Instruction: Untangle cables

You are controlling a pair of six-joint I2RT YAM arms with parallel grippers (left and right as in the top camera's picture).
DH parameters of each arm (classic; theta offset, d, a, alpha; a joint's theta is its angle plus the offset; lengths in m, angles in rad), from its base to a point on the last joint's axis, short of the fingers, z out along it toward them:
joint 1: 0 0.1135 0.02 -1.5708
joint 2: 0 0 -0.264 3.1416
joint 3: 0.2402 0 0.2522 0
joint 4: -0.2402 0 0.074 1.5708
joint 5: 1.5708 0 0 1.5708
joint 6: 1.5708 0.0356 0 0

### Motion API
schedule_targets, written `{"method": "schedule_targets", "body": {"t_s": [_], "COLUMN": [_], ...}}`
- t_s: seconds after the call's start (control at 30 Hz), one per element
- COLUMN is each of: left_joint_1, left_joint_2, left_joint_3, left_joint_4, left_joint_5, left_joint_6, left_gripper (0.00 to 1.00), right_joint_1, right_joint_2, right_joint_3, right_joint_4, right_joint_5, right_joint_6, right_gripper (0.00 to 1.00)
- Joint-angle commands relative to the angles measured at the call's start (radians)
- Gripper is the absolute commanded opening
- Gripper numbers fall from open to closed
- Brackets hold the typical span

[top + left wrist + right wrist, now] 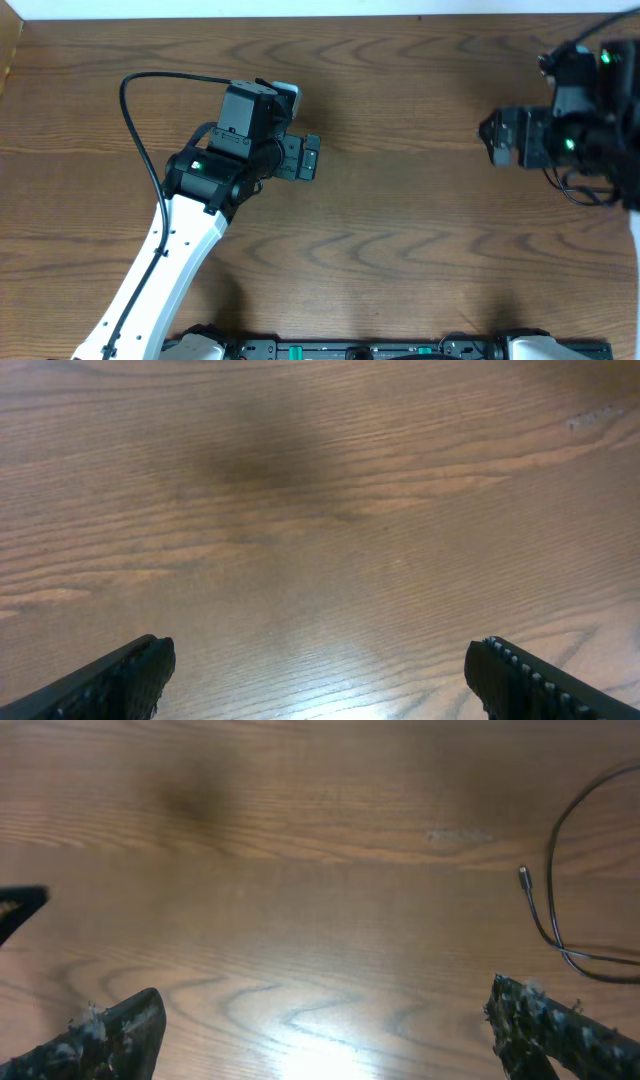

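A thin black cable (549, 890) lies curled on the wooden table at the right edge of the right wrist view, with its small plug end (522, 873) pointing up. Overhead, a thin black loop (572, 196) shows just below the right arm. My right gripper (325, 1005) (495, 137) is open over bare wood, left of the cable and apart from it. My left gripper (320, 660) (308, 158) is open wide at the table's centre left, with only wood grain between its fingers.
A thicker black wire (135, 120) arcs from the left arm across the table's upper left. A dark pointed shape (20, 906) juts in at the left edge of the right wrist view. The robot base rail (360, 350) runs along the front edge.
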Motion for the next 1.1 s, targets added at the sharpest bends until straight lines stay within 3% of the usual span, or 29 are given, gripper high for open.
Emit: {"method": "schedule_targets", "body": {"t_s": [0.0,0.4,0.53,0.87,1.07], "left_joint_1": [0.0,0.0,0.0,0.0,0.0], "left_joint_2": [0.005,0.005,0.005,0.005,0.005], "left_joint_3": [0.006,0.006,0.006,0.006,0.006], "left_joint_4": [-0.002,-0.002,-0.002,-0.002,-0.002], "left_joint_5": [-0.009,-0.009,-0.009,-0.009,-0.009], "left_joint_6": [0.017,0.017,0.017,0.017,0.017], "left_gripper": [0.98,0.98,0.98,0.98,0.98], "right_joint_1": [0.006,0.006,0.016,0.029,0.023], "right_joint_2": [-0.042,-0.1,-0.137,-0.495,-0.79], "right_joint_3": [0.008,-0.005,-0.099,-0.752,-1.144], "right_joint_4": [-0.008,-0.041,0.106,0.748,0.974], "right_joint_5": [0.008,0.04,0.042,0.042,0.042], "right_joint_6": [0.027,-0.011,-0.018,-0.041,-0.041], "right_gripper": [0.99,0.99,0.99,0.99,0.99]}}
